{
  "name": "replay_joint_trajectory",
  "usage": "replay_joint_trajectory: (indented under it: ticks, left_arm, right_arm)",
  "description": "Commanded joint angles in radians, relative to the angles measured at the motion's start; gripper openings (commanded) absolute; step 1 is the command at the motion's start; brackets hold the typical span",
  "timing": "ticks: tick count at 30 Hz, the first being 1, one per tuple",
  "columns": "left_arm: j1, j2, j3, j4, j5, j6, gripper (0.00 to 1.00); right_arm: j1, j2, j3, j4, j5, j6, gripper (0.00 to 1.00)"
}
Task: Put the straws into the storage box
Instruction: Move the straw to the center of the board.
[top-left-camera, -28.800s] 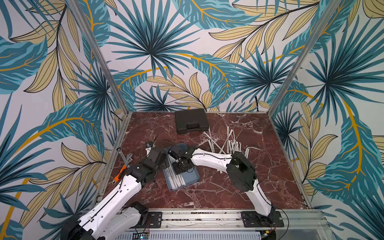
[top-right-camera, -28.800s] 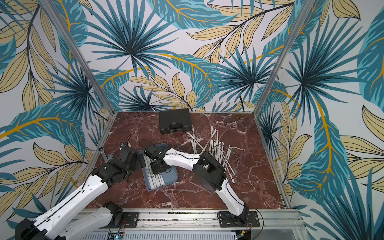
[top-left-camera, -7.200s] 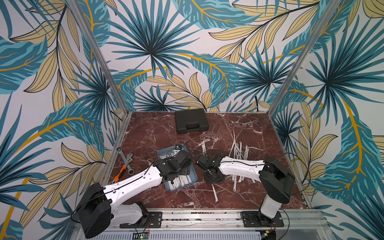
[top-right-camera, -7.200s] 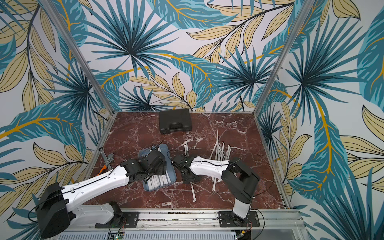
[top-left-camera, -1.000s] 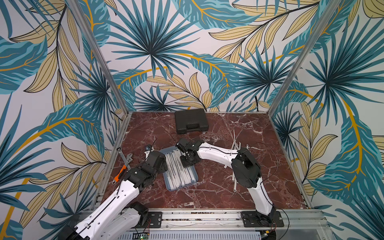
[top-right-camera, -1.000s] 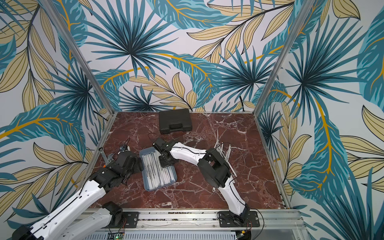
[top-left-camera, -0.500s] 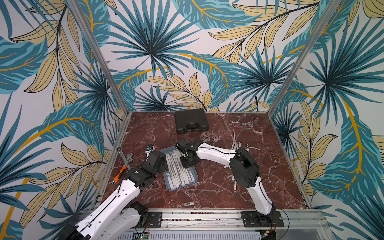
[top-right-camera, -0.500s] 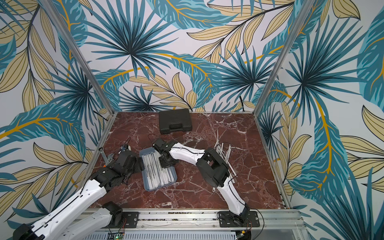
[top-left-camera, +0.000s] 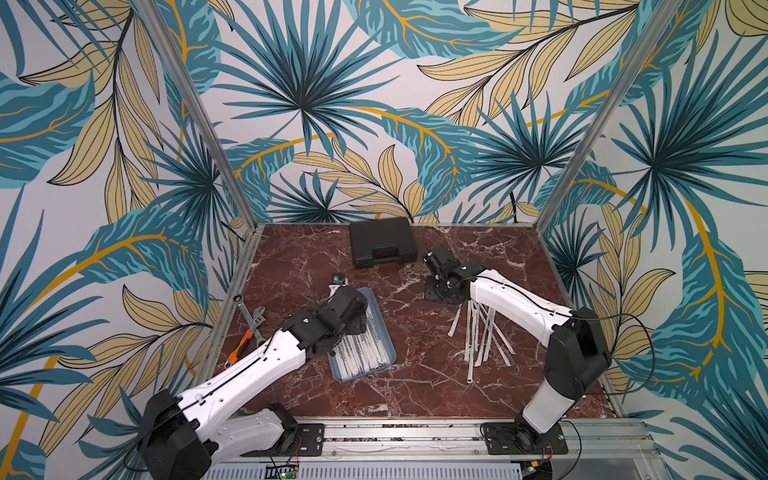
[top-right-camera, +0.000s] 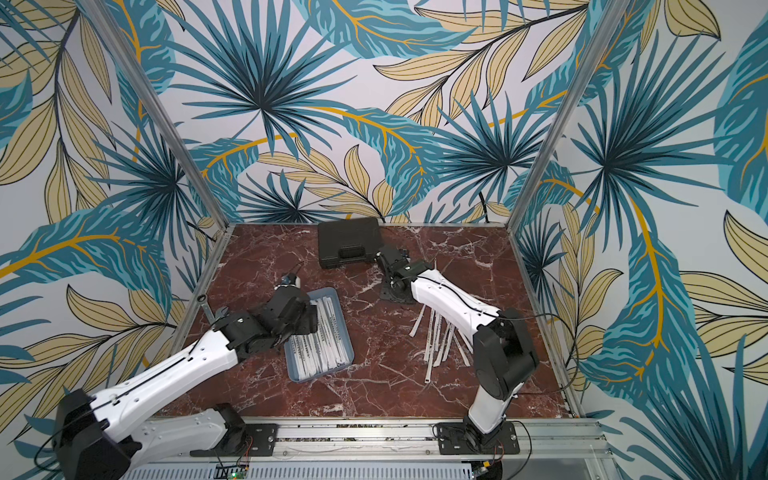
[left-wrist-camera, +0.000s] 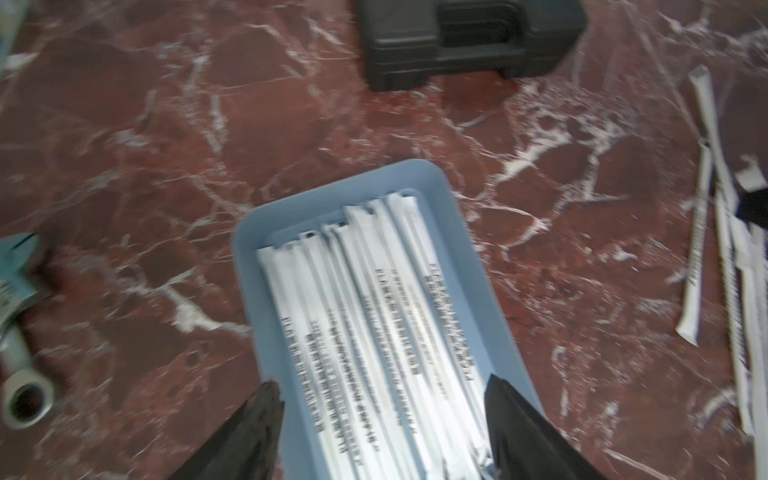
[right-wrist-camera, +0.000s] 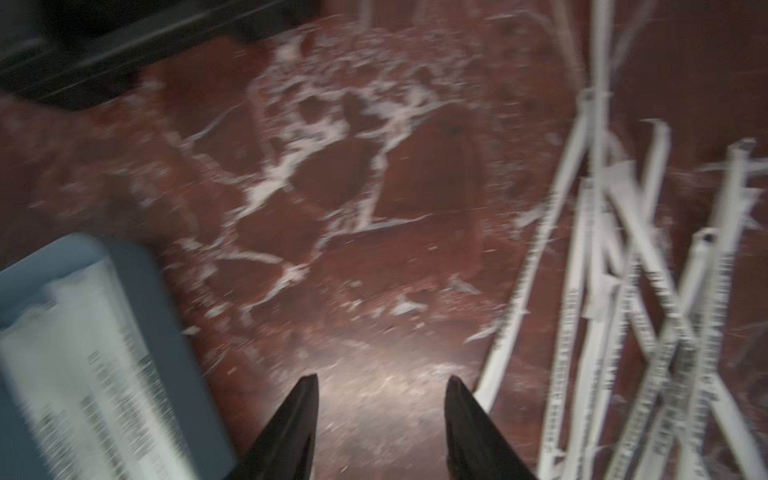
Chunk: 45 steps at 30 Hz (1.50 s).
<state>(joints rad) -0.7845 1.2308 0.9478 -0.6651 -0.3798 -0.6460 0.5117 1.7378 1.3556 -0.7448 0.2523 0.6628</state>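
Hovering open-fingered and empty beside loose straws (right-wrist-camera: 521, 291), right gripper (right-wrist-camera: 382, 378) looks set to grab one; left gripper (left-wrist-camera: 382, 380), fingers apart, hovers above the box (left-wrist-camera: 340, 187), not touching it.

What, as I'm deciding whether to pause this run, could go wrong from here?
The loose straws lie crossed in a heap; the open right gripper may pinch several or scatter neighbours.
The left gripper hangs over the storage box and could block the next drop or nudge it.

You see white straws (left-wrist-camera: 374, 311) with dark print, a blue-grey box (left-wrist-camera: 345, 178), a black case (left-wrist-camera: 469, 37) and a red-brown, white-veined table (left-wrist-camera: 166, 124).
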Motion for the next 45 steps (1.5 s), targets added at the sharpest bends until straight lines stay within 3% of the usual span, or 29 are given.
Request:
replay_joint_trajectory:
  ticks: [1, 7, 15, 22, 25, 28, 32, 36, 40, 45]
  left_arm:
    - [-0.07, 0.106, 0.051, 0.062, 0.013, -0.01, 0.81]
    - [-0.099, 0.19, 0.056, 0.075, 0.009, -0.015, 0.81]
    - [-0.085, 0.162, 0.046, -0.01, -0.081, -0.008, 0.83]
    - [0.094, -0.076, -0.09, -0.052, -0.114, 0.024, 0.83]
    - [0.144, -0.18, -0.135, -0.062, -0.136, 0.039, 0.83]
    - [0.192, -0.235, -0.144, -0.119, -0.162, 0.048, 0.83]
    - [0.262, -0.286, -0.161, -0.131, -0.134, 0.077, 0.83]
    - [0.283, -0.299, -0.168, -0.123, -0.104, 0.072, 0.83]
    - [0.284, -0.298, -0.176, -0.106, -0.083, 0.064, 0.83]
    - [0.285, -0.301, -0.182, -0.093, -0.038, 0.041, 0.83]
  right_arm:
    - [-0.025, 0.054, -0.042, -0.011, 0.089, 0.026, 0.53]
    - [-0.072, 0.137, -0.078, 0.029, 0.118, 0.047, 0.51]
    - [-0.089, 0.194, -0.136, 0.11, 0.02, 0.042, 0.41]
    - [-0.087, 0.178, -0.188, 0.174, -0.088, 0.034, 0.16]
    - [-0.054, 0.141, -0.214, 0.175, -0.112, 0.017, 0.11]
    - [0.05, 0.087, -0.214, 0.146, -0.099, -0.027, 0.08]
    - [0.218, 0.065, -0.167, 0.062, -0.072, -0.09, 0.07]
    - [0.32, 0.06, -0.17, 0.029, -0.101, -0.114, 0.08]
    - [0.334, 0.021, -0.182, -0.001, -0.113, -0.127, 0.15]
    - [0.3, -0.024, -0.174, -0.029, -0.054, -0.087, 0.35]
